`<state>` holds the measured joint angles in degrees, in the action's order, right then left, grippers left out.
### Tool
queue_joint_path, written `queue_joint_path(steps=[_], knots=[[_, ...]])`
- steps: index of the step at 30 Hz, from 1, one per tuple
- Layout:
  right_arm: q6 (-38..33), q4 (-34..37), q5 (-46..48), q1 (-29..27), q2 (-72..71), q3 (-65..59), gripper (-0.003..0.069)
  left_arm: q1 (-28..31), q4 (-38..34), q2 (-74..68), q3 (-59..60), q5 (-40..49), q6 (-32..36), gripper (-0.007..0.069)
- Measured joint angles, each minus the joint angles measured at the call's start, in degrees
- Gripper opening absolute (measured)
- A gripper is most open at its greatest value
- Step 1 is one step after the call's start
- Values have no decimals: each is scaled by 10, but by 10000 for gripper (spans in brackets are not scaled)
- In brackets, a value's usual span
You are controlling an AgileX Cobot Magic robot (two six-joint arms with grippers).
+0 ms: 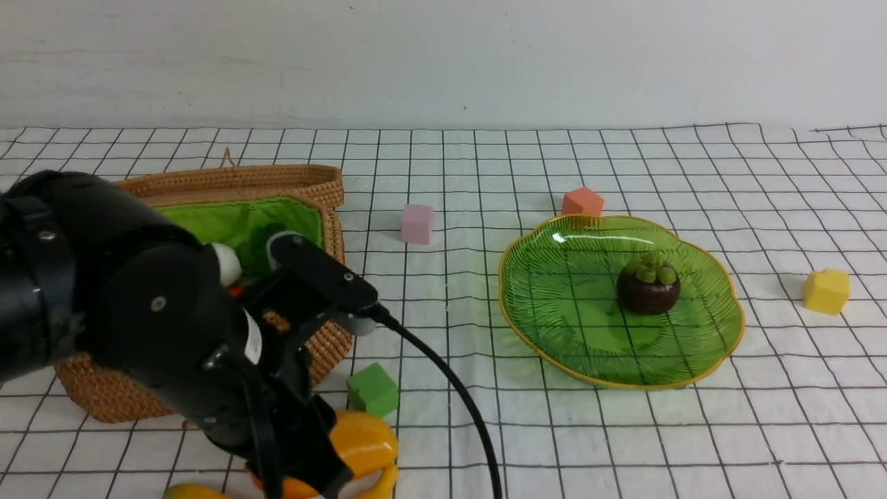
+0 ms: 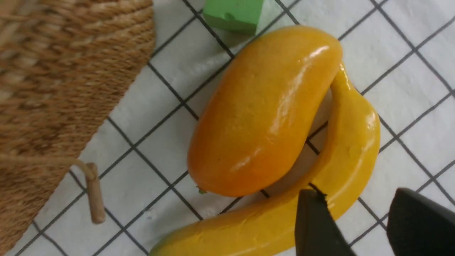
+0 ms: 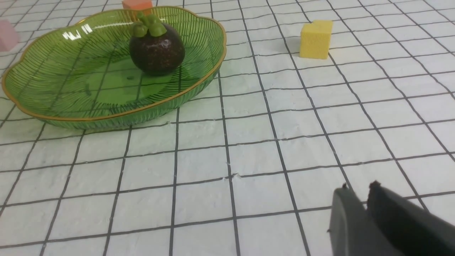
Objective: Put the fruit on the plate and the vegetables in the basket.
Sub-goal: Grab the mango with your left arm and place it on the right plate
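Observation:
The orange-yellow mango [image 2: 259, 110] lies on the cloth beside the basket [image 1: 305, 180], with the banana [image 2: 352, 149] curved round it. My left gripper [image 2: 355, 193] is open just above the banana's bend, one finger [image 2: 312, 227] over the banana and the other over bare cloth. The mangosteen [image 1: 648, 284] sits on the green plate [image 1: 554, 277]. The white radish [image 1: 227, 263] and a bit of orange carrot [image 1: 235, 291] show inside the basket; the gourd is hidden. My right gripper [image 3: 358, 186] is nearly shut and empty, low over the cloth in front of the plate [image 3: 71, 81].
A green cube [image 1: 373, 388] lies close to the mango. Pink [image 1: 416, 223], orange [image 1: 582, 202] and yellow [image 1: 826, 291] cubes lie round the plate. The basket's wooden toggle [image 2: 94, 192] hangs near the mango. My left arm [image 1: 138, 305] hides much of the basket.

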<state>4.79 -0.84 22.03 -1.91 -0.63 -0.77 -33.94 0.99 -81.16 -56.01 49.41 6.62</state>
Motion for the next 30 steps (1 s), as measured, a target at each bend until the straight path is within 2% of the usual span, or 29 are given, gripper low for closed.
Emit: queue_joint_path(steps=[1, 6, 10, 12, 17, 22, 26, 30], knots=[[0, 0, 0, 0, 0, 0, 101, 2, -2, -2, -1, -1, 5, 304], [0, 0, 0, 0, 0, 0, 110, 54, -14, -47, -6, -24, 67, 413], [0, 0, 0, 0, 0, 0, 113, 59, -19, -81, -6, -50, 111, 591], [0, 0, 0, 0, 0, 0, 116, 59, -27, -97, -6, -65, 134, 648], [0, 0, 0, 0, 0, 0, 121, 59, -31, -136, -6, -107, 163, 668], [0, 0, 0, 0, 0, 0, 128, 59, -20, -176, -8, -127, 169, 598], [0, 0, 0, 0, 0, 0, 132, 60, -19, -178, -16, -122, 169, 580], [0, 0, 0, 0, 0, 0, 136, 60, -21, -179, -53, -76, 169, 580]])
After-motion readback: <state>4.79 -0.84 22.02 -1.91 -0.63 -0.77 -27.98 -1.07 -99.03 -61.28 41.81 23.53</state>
